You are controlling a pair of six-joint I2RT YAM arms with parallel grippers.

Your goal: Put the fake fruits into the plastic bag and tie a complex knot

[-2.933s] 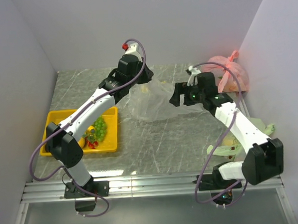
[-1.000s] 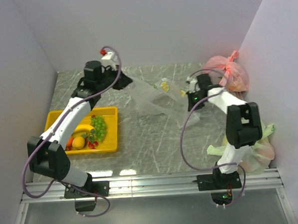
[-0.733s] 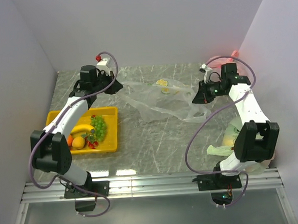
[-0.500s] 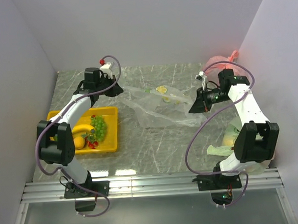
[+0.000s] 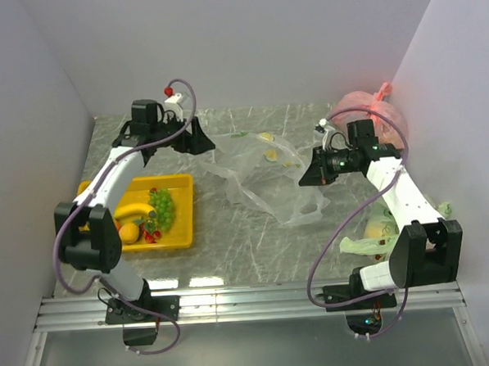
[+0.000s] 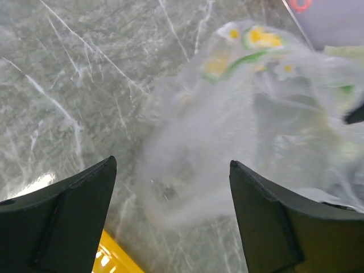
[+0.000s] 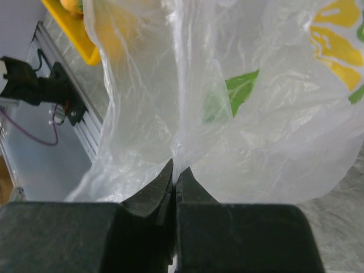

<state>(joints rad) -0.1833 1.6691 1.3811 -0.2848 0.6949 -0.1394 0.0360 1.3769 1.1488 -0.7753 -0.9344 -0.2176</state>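
The left gripper [image 6: 172,166] has its jaws spread wide, with no material between the fingers [image 6: 62,222]. The plastic bag [image 5: 269,180] lies crumpled on the marble-pattern table [image 5: 256,240], directly ahead of the left jaws and just beyond the fingertips; whether the film touches either finger cannot be determined. The printed yellow and green pattern on the bag sits at its far side, away from the left jaws. The right gripper [image 7: 173,170] has its jaws pressed together, pinching a gathered fold of the bag film between the fingertips. From that pinch point the film fans out ahead of the right jaws and drapes to both sides, with the printed area to one side of the fold. The bag spans the gap between the two grippers, its bulk resting on the table below and in front of the right jaws. The fake fruits [image 5: 148,217] are not in the bag: they lie in the yellow tray [image 5: 89,189], behind and below the left jaws, well apart from the bag. A pink bag [image 5: 370,115] sits behind the right gripper, and pale green bags [image 5: 364,244] lie near the right arm base.
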